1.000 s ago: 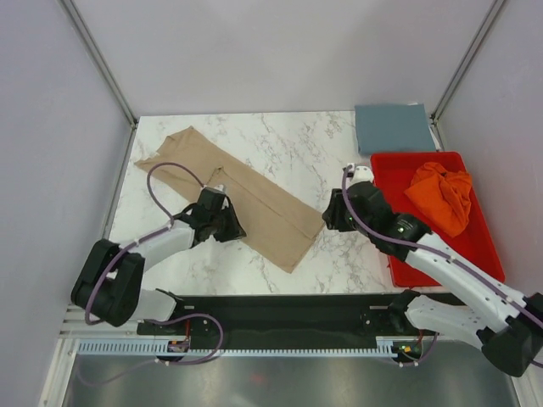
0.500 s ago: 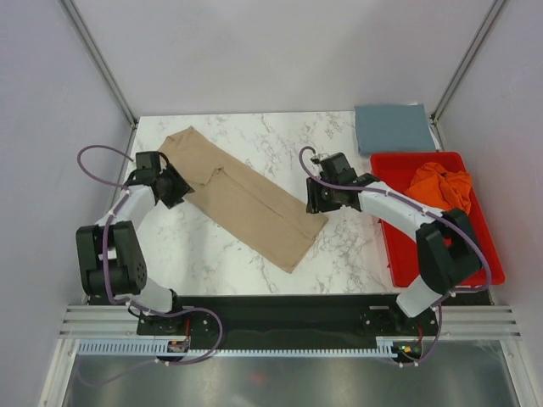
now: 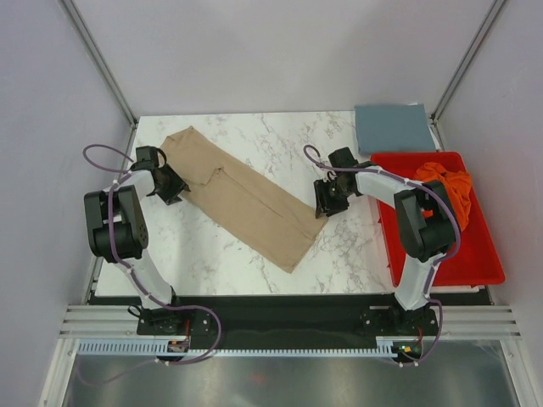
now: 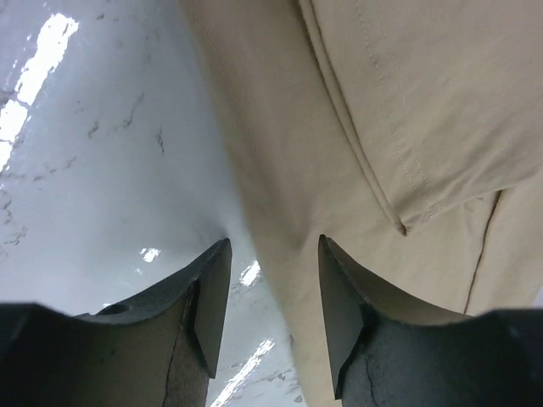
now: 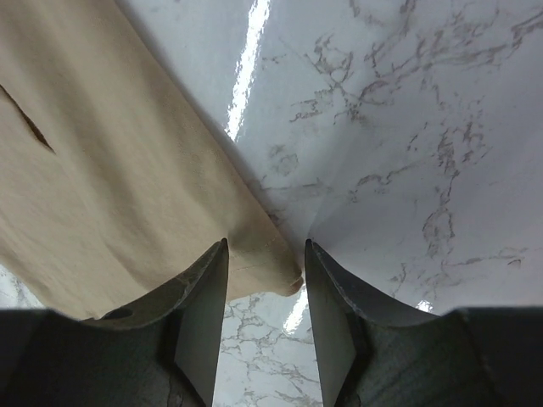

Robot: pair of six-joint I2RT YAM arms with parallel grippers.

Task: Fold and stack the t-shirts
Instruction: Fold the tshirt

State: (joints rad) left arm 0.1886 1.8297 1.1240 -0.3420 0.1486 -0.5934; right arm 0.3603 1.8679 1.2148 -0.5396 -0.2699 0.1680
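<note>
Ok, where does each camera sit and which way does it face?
Top external: above and behind the bases, looking down on the white marble table, flat tan cloth t-shirt, left arm and right arm.
Left wrist: on the left arm, looking down past the open left gripper at the shirt's edge.
Right wrist: on the right arm, looking down past the open right gripper at a shirt corner.
Shared: all three show the tan t-shirt and marble.

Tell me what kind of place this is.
Likely a robot lab cell, not a home: plain grey walls with metal posts box in a marble-look table, and a tan shirt lies between the left arm and right arm.
</note>
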